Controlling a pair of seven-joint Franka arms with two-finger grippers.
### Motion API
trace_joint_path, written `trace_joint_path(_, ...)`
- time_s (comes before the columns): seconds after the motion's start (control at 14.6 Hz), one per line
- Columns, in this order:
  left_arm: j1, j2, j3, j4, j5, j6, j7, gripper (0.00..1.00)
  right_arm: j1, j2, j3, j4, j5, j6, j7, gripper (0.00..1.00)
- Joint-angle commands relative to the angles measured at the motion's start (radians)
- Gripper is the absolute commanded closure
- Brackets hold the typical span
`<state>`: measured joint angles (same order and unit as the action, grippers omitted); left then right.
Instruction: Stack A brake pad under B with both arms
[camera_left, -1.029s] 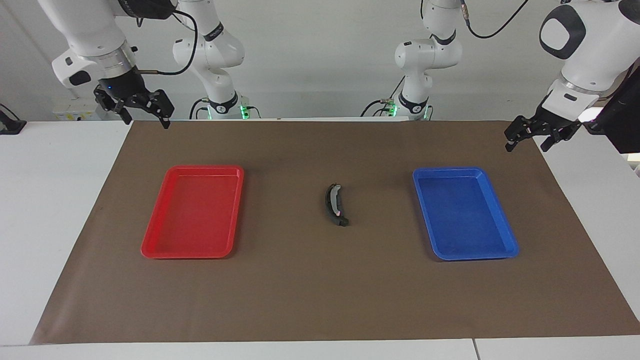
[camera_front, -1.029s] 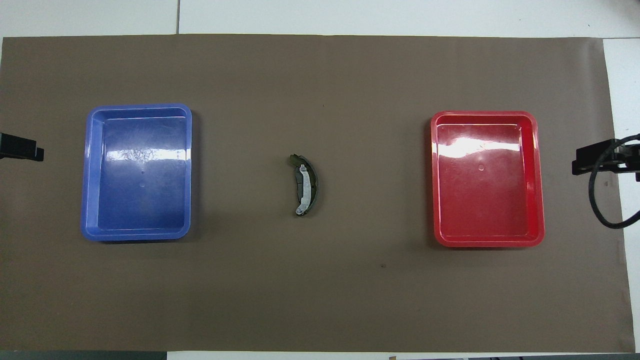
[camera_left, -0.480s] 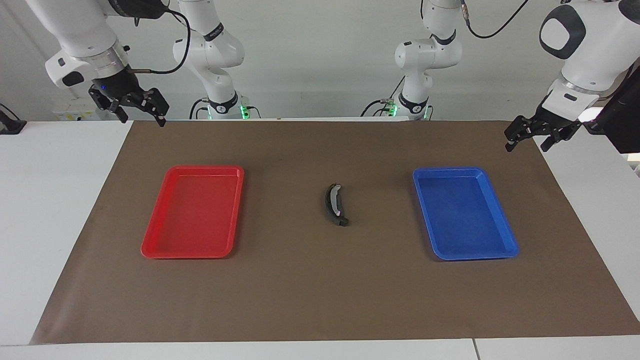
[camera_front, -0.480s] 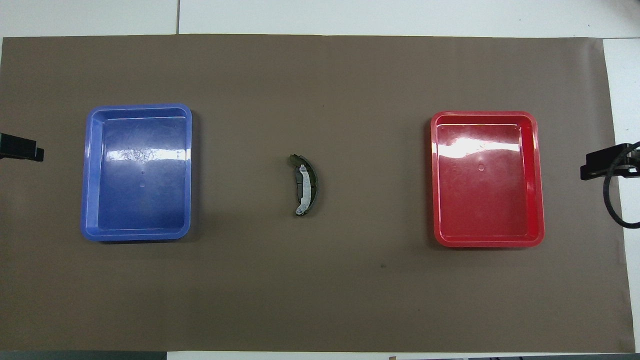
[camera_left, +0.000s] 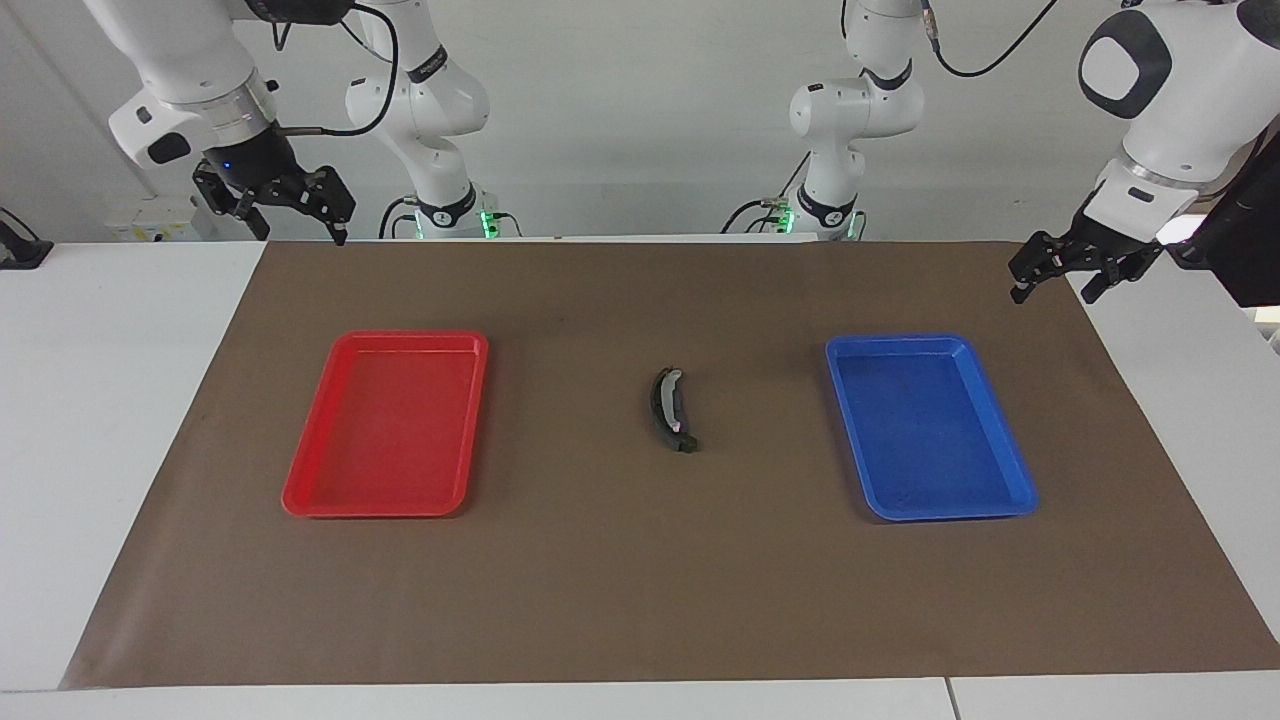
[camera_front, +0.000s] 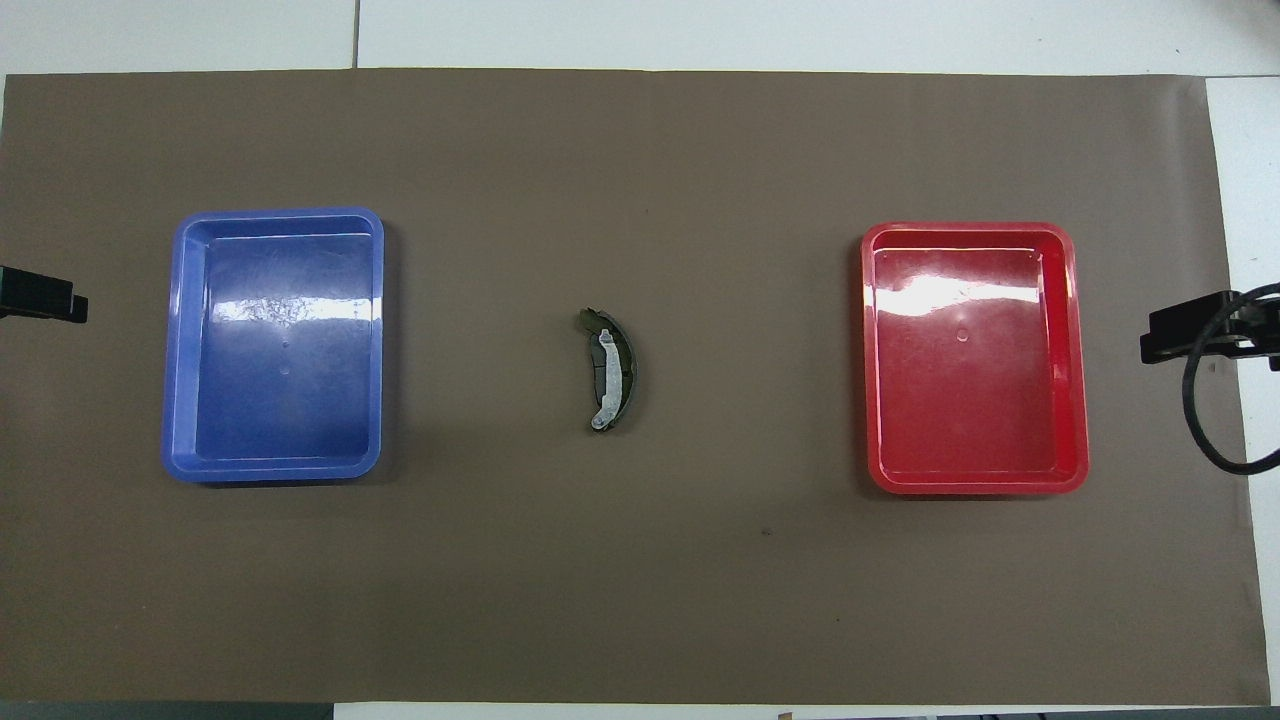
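Note:
B, a long black crescent with a light-grey face, lies in the middle of the brown mat. The A brake pad, short and dark grey, lies tight against it in one heap; which one is on top I cannot tell. My right gripper hangs open and empty over the mat's edge at the right arm's end, near the robots. At the left arm's end, over the mat's edge, my left gripper waits open and empty. Both are far from the heap.
A red tray lies on the mat toward the right arm's end, a blue tray toward the left arm's end. Nothing is in either. A black cable loops below the right gripper in the overhead view.
The right gripper has drifted outward and come back, ending a little higher and closer to the mat's middle. The left arm and the heap have not moved.

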<state>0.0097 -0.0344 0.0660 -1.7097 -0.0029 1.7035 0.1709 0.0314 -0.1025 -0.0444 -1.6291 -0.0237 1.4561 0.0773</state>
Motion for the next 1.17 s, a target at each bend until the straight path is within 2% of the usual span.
trace_joint_path(0.0,0.006,-0.019,-0.005,-0.025,0.014,0.013,-0.013,0.0,0.001,0.012,-0.008,0.017,0.011,-0.01,-0.017,0.0)
trace_joint_path(0.34,0.006,-0.018,-0.006,-0.025,0.015,0.013,-0.013,0.0,-0.028,0.016,0.003,0.025,0.008,0.003,-0.024,0.0)
trace_joint_path(0.55,0.006,-0.018,-0.005,-0.027,0.014,0.013,-0.013,0.0,-0.047,0.069,0.006,0.089,-0.013,-0.02,-0.027,0.0)
trace_joint_path(1.1,0.006,-0.019,-0.006,-0.025,0.014,0.013,-0.013,0.0,-0.039,0.055,0.006,0.068,-0.012,-0.01,-0.017,0.0)
